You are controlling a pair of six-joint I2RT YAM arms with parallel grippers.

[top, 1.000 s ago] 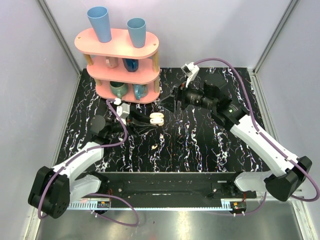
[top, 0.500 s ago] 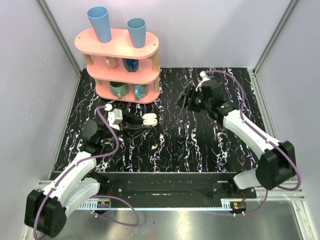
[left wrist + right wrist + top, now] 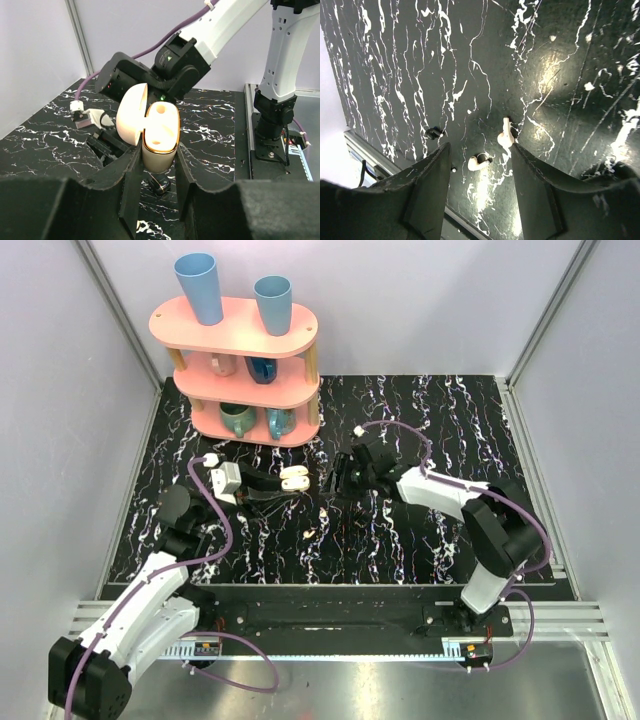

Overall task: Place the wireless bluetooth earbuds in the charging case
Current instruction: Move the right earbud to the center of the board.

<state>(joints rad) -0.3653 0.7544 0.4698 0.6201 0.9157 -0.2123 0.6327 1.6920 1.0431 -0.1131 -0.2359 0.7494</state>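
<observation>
Earbuds (image 3: 505,136): two cream nubs lying loose on the black marbled table (image 3: 395,60), close together but not touching, on the near side of the case; neither is seated.
Charging case (image 3: 160,130): open, lid (image 3: 131,117) swung to one side, both sockets empty; pinched at its lower end and lifted off the table left of centre.
Left gripper (image 3: 280,485): narrow, clamped on the case body.
Right gripper (image 3: 340,480): spread wide and empty, pointing down at the table just right of the case, with both nubs framed between its fingers in the wrist view.
Small black object (image 3: 434,133): on the table near the nubs, left of them in that view.
Hazard, pickup: each nub looks smooth and tiny, so an off-centre squeeze would likely squirt it away across the glossy surface.
Hazard, neighbours: the nubs lie so close that fingers closing on one may knock the other, or sweep the black object.
Hazard, case pose: the sockets appear to face mostly upward, but a released nub could drop out if the case is tilted over.
Hazard, crowding: the two grippers work close together, so a careless approach could bump the case askew in its grip.
</observation>
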